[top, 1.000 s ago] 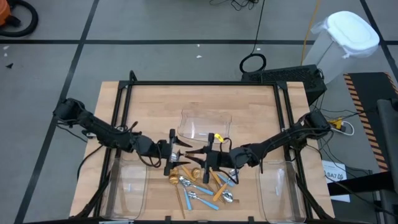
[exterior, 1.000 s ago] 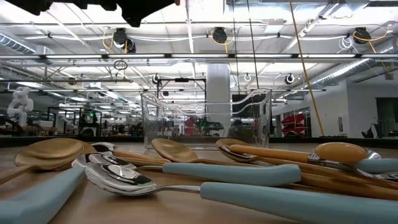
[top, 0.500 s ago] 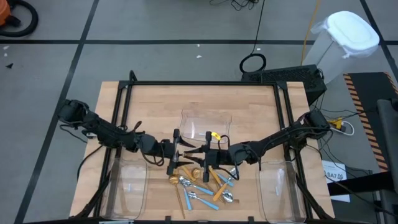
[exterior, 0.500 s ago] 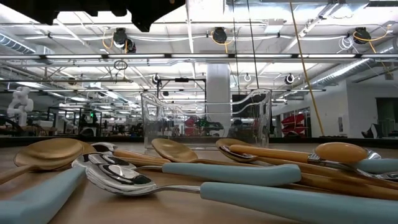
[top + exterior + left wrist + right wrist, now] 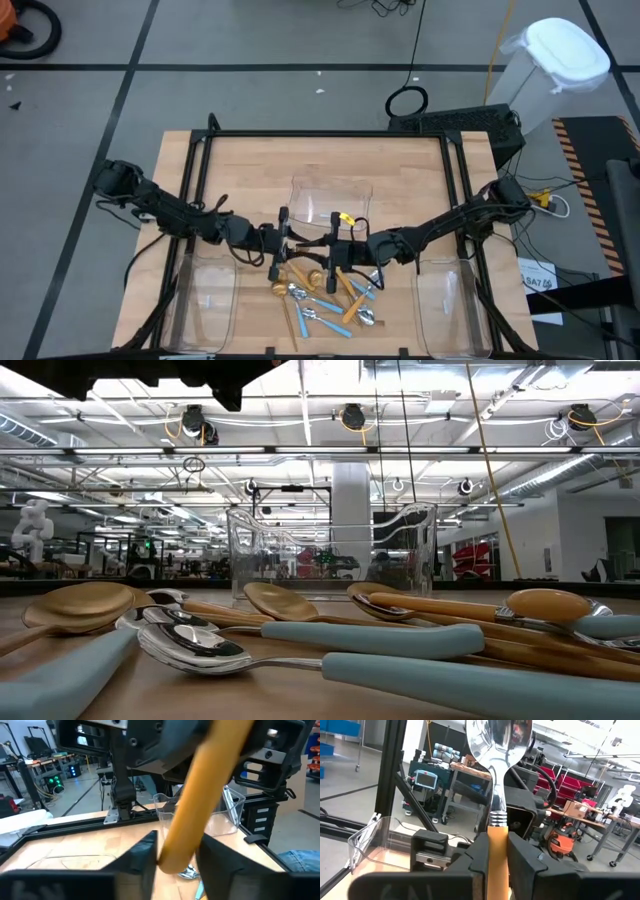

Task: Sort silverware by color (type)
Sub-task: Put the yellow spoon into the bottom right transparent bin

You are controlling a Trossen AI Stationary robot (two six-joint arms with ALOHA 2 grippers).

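Change: since a second ago both grippers have drawn slightly closer to each other, and the left fingers are closing; spoons on the table are lying unchanged.
Left gripper (image 5: 283, 245): fingers (image 5: 137, 857) pinching the orange handle of a spoon (image 5: 200, 795), just left of the pile's far edge.
Right gripper (image 5: 338, 248): fingers (image 5: 520, 855) pinching the same-looking orange-handled spoon (image 5: 498, 780), bowl upright.
Step, judged: a handover; one gripper should be releasing only once the other is holding firmly.
Count in pile: roughly four blue-handled, three orange, three gold; overlap is making this uncertain.
Trays: three clear.
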